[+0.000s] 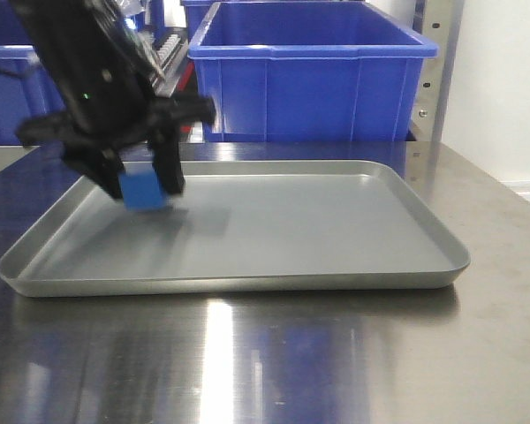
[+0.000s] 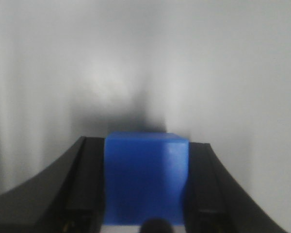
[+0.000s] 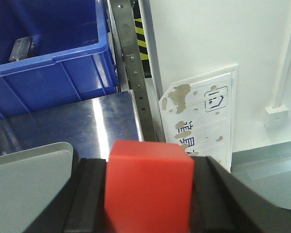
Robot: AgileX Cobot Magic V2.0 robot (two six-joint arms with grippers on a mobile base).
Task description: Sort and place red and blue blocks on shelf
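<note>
We see a shallow grey tray (image 1: 247, 284) across mid-frame on the steel counter (image 1: 353, 371), a large blue bin (image 1: 309, 88) behind at upper centre, and a plain white wall (image 3: 203, 121) at right.

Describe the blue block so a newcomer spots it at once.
Find the shallow grey tray on the steel table. Over its left side, the black left gripper is shut on a small bright-blue cube. It is far smaller than the big blue bins behind, and the matching red cube is in the right gripper.
</note>
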